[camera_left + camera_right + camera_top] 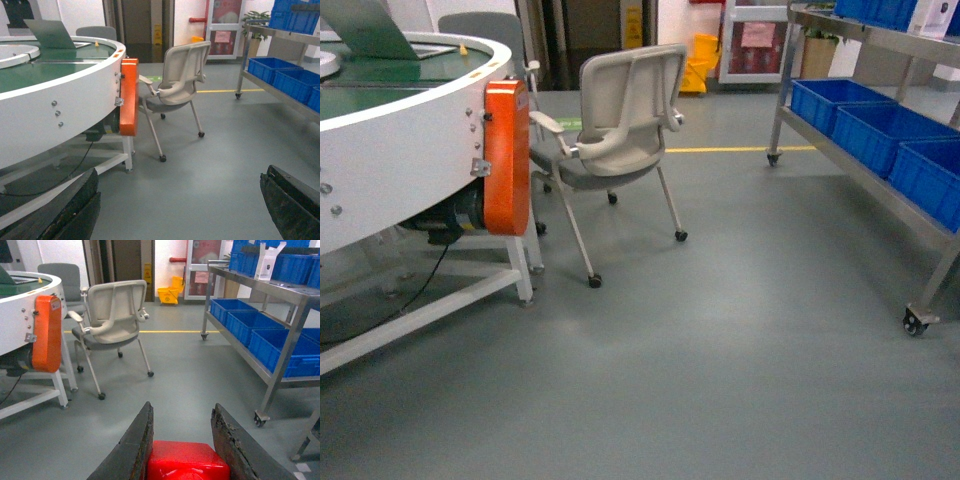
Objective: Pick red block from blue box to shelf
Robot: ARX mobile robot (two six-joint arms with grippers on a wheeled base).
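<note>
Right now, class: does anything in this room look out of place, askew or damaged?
The chair stands alone in the open floor, angled away from the round conveyor table. The right gripper's finger pads look undamaged. Nothing is spilled.

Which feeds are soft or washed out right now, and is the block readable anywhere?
Head view: slightly soft, pale ceiling-light sheen on the floor. Left wrist view: left tool fingers dark and blurred at the bottom edge. Right wrist view: red block sharp enough, small glare spots, between the right tool fingers; shelf crisp.

Open grey floor (pixel 740 340) lies between the chair (pixel 620 140) and the shelf (pixel 880 190).
</note>
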